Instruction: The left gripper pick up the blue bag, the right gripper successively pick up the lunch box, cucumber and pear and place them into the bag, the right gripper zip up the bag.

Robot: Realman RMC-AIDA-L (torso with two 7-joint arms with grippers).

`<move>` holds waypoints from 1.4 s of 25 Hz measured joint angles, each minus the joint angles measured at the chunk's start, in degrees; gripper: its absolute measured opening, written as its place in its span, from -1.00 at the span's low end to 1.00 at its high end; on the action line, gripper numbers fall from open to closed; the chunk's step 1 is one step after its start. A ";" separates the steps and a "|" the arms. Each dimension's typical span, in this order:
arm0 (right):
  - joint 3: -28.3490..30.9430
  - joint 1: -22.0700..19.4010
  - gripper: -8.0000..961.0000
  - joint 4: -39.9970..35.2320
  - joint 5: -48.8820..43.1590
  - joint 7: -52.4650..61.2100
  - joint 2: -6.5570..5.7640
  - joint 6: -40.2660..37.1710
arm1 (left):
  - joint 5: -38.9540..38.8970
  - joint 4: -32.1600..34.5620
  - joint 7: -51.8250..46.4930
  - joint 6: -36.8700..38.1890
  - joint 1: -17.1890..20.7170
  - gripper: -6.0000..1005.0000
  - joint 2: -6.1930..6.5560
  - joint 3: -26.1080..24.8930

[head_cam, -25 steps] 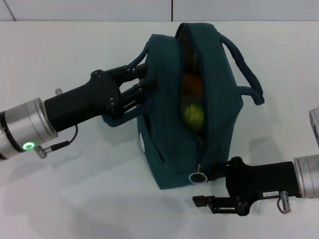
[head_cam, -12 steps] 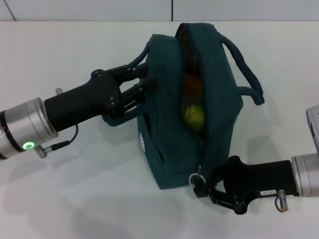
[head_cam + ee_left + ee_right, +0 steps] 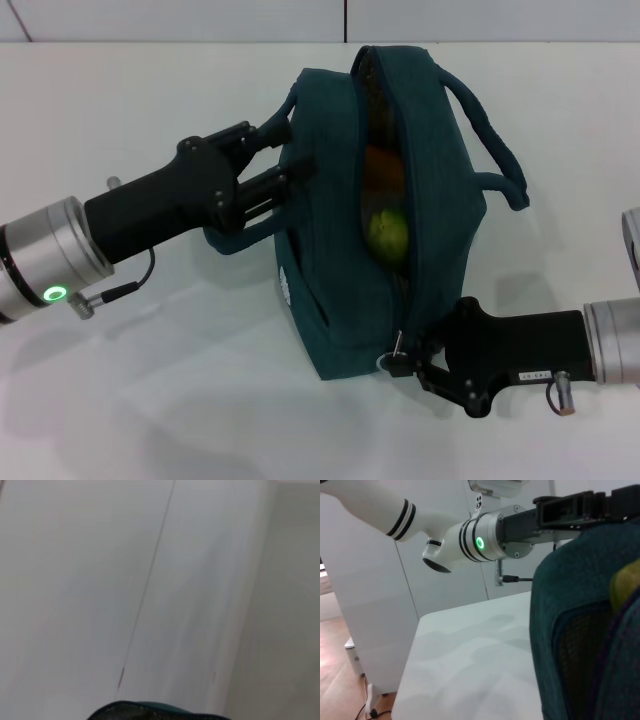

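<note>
The blue bag (image 3: 330, 250) lies on the white table with its long zipper open. Through the opening shows something orange and, below it, the yellow-green pear. The lunch box and cucumber cannot be made out inside. My left gripper (image 3: 290, 150) comes in from the left and is half open at the bag's left handle and side. My right gripper (image 3: 393, 357) is at the bag's near end, shut on the metal ring pull (image 3: 397, 344). In the right wrist view the bag (image 3: 570, 630) fills the near side, with the left gripper (image 3: 580, 505) beyond it.
The bag's second loop handle (image 3: 495, 140) sticks out to the right. White table (image 3: 150, 380) surrounds the bag, with a wall seam behind. The left wrist view shows only pale wall panels and a sliver of the bag (image 3: 160, 712).
My right gripper, open below the ring pull a second ago, rose to the bag's end and closed on the pull. The left gripper stayed in place.
</note>
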 joint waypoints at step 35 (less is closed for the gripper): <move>1.46 0.60 -0.93 0.48 11.36 -8.62 -0.53 -5.59 | -0.15 -8.42 20.42 2.17 14.63 0.46 0.06 6.65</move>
